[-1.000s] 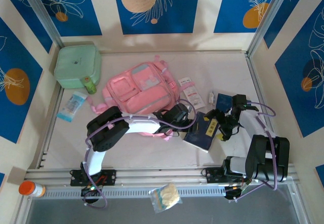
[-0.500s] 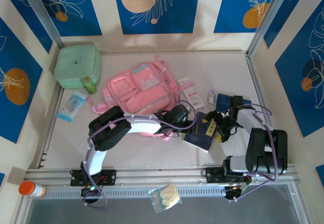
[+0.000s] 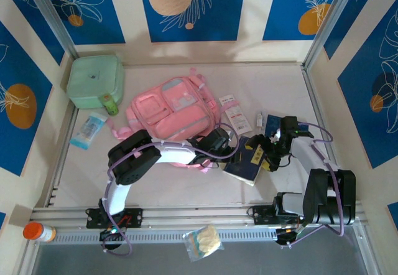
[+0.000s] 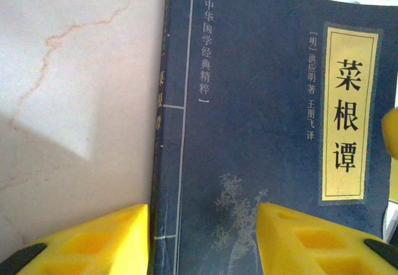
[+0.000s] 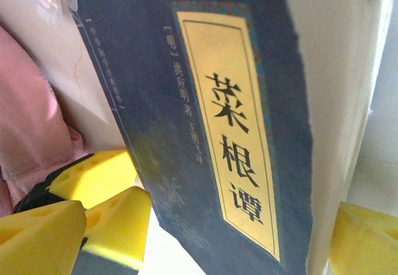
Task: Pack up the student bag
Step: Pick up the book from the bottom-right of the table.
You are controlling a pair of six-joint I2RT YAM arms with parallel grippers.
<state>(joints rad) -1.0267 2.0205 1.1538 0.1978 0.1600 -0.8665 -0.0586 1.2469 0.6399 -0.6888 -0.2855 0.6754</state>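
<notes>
The student bag (image 3: 174, 110), a pink backpack, lies flat at mid-table; its pink fabric shows at the left edge of the right wrist view (image 5: 25, 113). A dark blue book with a yellow title label (image 3: 249, 160) lies just right of it, between the two grippers. My left gripper (image 3: 231, 153) hovers over the book's spine side, open: one yellow finger (image 4: 93, 241) over the table, the other over the cover (image 4: 249, 101). My right gripper (image 3: 269, 153) is open wide at the page side, with the tilted book (image 5: 205, 132) between its fingers (image 5: 112, 225). I cannot tell if they touch it.
A mint-green case (image 3: 95, 80) sits back left, with a small green bottle (image 3: 111, 104) and a blue-white packet (image 3: 88, 130) near it. White-pink cards (image 3: 235, 114) and a small dark item (image 3: 272, 124) lie behind the book. An orange-capped bottle (image 3: 37, 232) and snack bag (image 3: 203, 242) rest beyond the front rail.
My right gripper has edged left and back, closer against the book's page side, and the book shifted slightly. My left arm has stayed almost still, its jaws narrowing a little.
</notes>
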